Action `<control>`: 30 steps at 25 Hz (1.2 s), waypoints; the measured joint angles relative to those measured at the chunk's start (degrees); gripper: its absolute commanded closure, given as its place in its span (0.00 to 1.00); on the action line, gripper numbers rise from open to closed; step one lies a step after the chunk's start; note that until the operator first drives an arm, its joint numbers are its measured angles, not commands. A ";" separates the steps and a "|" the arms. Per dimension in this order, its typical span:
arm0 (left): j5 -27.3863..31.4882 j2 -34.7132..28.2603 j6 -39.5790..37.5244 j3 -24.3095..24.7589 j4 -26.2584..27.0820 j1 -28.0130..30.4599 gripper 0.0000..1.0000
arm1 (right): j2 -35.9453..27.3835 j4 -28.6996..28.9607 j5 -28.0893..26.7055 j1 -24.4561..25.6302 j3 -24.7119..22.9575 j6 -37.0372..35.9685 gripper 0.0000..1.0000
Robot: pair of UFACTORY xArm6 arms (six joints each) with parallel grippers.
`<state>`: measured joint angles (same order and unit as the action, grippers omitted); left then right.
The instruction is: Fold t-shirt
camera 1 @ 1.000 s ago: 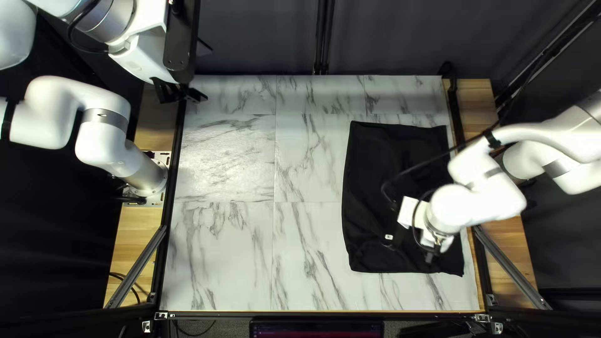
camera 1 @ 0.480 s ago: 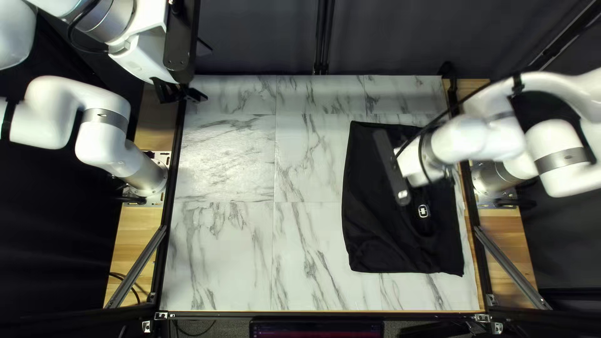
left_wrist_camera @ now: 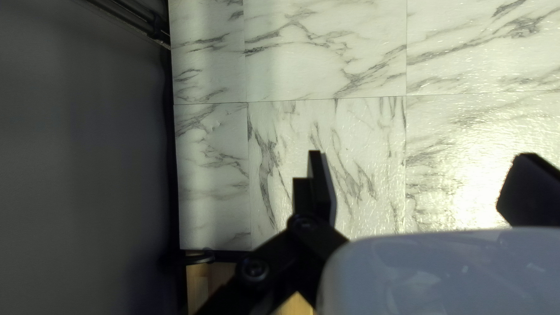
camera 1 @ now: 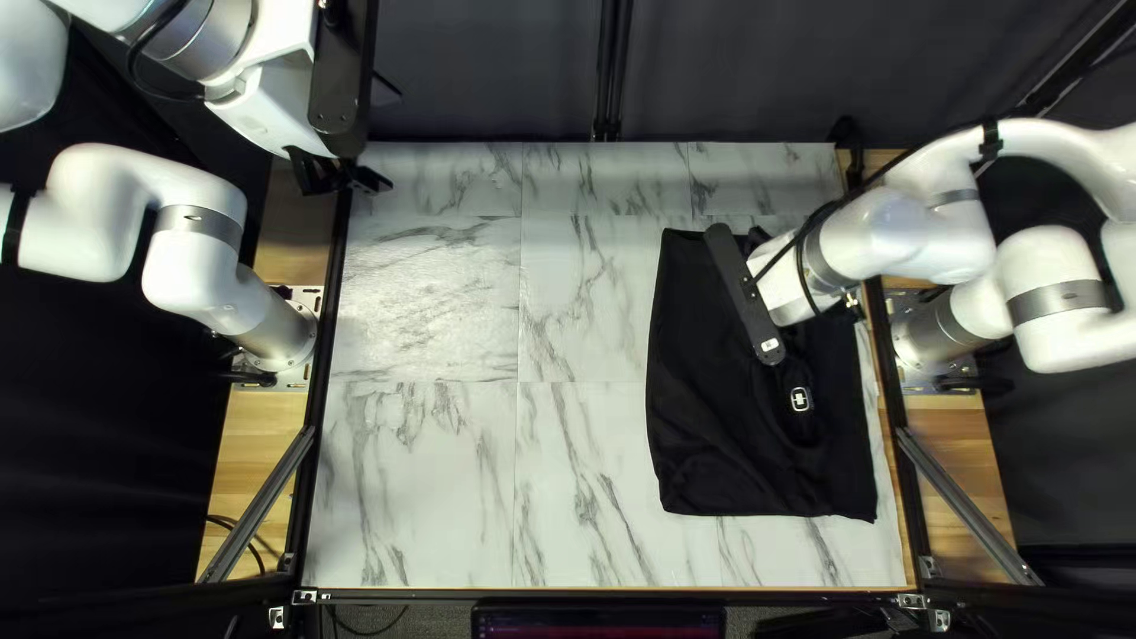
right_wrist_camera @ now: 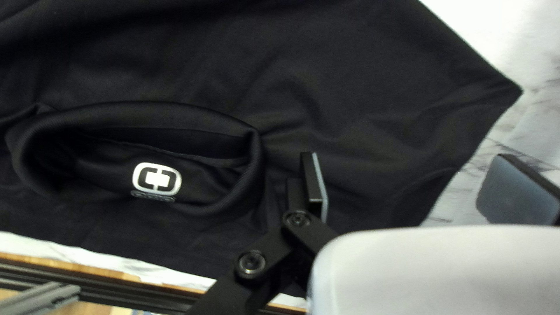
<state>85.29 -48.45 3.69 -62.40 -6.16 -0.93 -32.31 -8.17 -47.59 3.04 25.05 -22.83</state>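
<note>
The black t-shirt lies in a roughly rectangular shape at the right of the top left view, its collar facing up. Above its far part hangs my right gripper, the fingertips hidden there. In the right wrist view the open right gripper has one finger over the t-shirt beside the collar, the other over bare marble past the cloth edge. My left gripper hovers at the table's far left corner, away from the shirt. The left wrist view shows the left gripper open, holding nothing.
Marble tabletop stretches left of the shirt. Black rails edge the table, with a dark curtain behind its far edge. The right arm reaches in over the shirt's far right side, its cable alongside.
My right gripper has swung away from the shirt's near right part toward its far side, uncovering the collar. The left arm and the visible shirt outline look unchanged.
</note>
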 measured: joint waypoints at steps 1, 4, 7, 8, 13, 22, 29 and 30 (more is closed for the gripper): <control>0.00 0.00 0.00 0.00 0.00 0.00 0.00 | 1.80 0.41 0.38 2.89 1.09 -2.73 0.00; 0.00 0.00 0.00 0.00 0.00 0.00 0.00 | 8.97 1.41 1.92 9.84 5.07 -8.39 0.00; 0.00 0.00 0.00 0.00 0.00 0.00 0.00 | 16.72 2.56 2.45 13.66 9.69 -10.67 0.00; 0.00 0.00 0.00 0.00 0.00 0.00 0.00 | 19.33 3.02 2.30 14.43 11.52 -10.92 0.00; 0.00 0.00 0.00 0.00 0.00 0.00 0.00 | 28.33 4.53 -0.59 15.81 19.41 -10.16 0.00; 0.00 0.00 0.00 0.00 0.00 0.00 0.00 | 32.89 4.70 -1.01 15.97 22.60 -13.12 0.00; 0.00 0.00 0.00 0.00 0.00 0.00 0.00 | 39.42 5.53 -5.61 17.97 28.24 -14.15 0.00; 0.00 0.00 0.00 0.00 0.00 0.00 0.00 | 39.95 5.63 -6.56 18.00 29.06 -13.46 0.00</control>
<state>85.29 -48.45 3.69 -62.40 -6.16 -0.93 7.64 -2.53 -54.15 21.04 54.11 -36.29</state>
